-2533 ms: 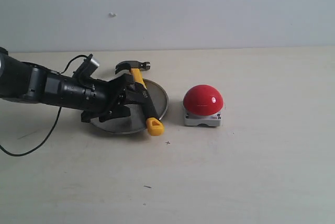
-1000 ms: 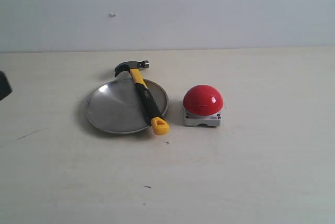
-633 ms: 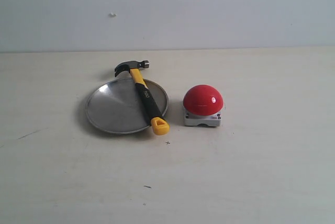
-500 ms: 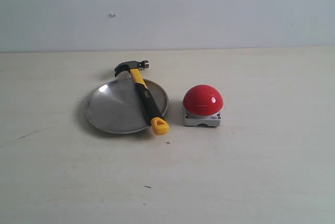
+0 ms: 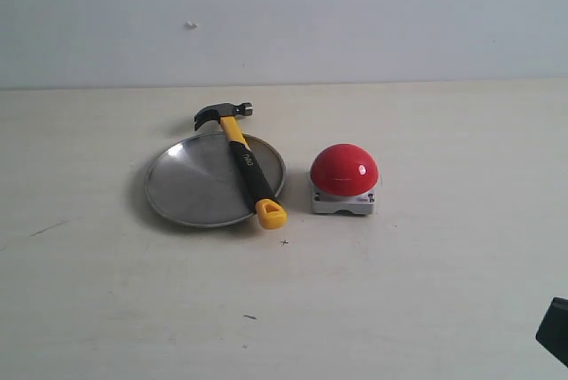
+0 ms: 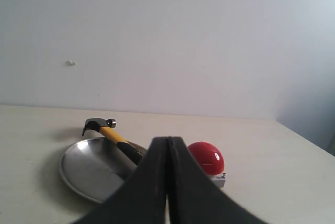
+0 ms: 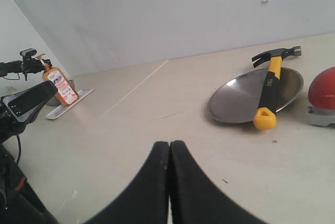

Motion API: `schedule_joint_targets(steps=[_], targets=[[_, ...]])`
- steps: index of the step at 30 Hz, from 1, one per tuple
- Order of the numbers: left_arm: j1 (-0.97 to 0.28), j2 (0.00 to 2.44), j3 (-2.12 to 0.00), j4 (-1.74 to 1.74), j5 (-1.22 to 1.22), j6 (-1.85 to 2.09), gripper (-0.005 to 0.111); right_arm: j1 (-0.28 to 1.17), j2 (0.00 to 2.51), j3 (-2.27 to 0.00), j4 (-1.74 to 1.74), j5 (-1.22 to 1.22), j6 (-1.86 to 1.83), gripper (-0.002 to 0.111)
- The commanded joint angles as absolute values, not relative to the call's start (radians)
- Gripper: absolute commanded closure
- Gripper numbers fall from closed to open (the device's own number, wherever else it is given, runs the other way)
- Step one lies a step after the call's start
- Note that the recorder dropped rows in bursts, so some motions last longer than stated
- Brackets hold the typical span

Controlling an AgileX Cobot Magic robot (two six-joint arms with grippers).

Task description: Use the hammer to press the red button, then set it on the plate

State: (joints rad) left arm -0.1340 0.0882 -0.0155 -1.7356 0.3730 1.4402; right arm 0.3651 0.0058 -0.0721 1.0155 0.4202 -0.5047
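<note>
The hammer [image 5: 246, 167] lies across the right side of the silver plate [image 5: 191, 186], dark head past the far rim, yellow looped end over the near rim. The red button [image 5: 344, 170] sits just right of the plate on its grey base. My left gripper [image 6: 168, 141] is shut and empty, well back from the plate [image 6: 86, 169], hammer [image 6: 116, 137] and red button [image 6: 207, 157]. My right gripper [image 7: 169, 145] is shut and empty, far from the hammer [image 7: 269, 88], plate [image 7: 238, 98] and red button [image 7: 323, 90]. A dark corner of the right arm [image 5: 556, 330] shows at the lower right of the exterior view.
A pale table [image 5: 399, 291] runs back to a plain wall. In the right wrist view an orange-labelled bottle [image 7: 60, 89] stands on a small tray at the table's far end, and dark parts of the other arm [image 7: 23, 103] show at the edge.
The left arm let go of the hammer, leaving it on the plate, and withdrew out of the exterior view. A dark part of the right arm has now appeared at the lower right corner.
</note>
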Motion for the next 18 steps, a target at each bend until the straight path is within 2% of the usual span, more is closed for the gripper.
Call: schedule_joint_targets(steps=[1, 12, 18], targets=[[-0.138, 0.08, -0.012, -1.744, 0.367, 1.435, 0.107, 0.365, 0.0, -0.067, 1.018, 0.425, -0.502, 0.108], [-0.138, 0.08, -0.012, -1.744, 0.367, 1.435, 0.107, 0.342, 0.0, -0.067, 1.014, 0.342, -0.511, 0.108], [-0.138, 0.08, -0.012, -1.744, 0.367, 1.435, 0.107, 0.136, 0.0, -0.064, 0.936, 0.243, -0.631, 0.108]])
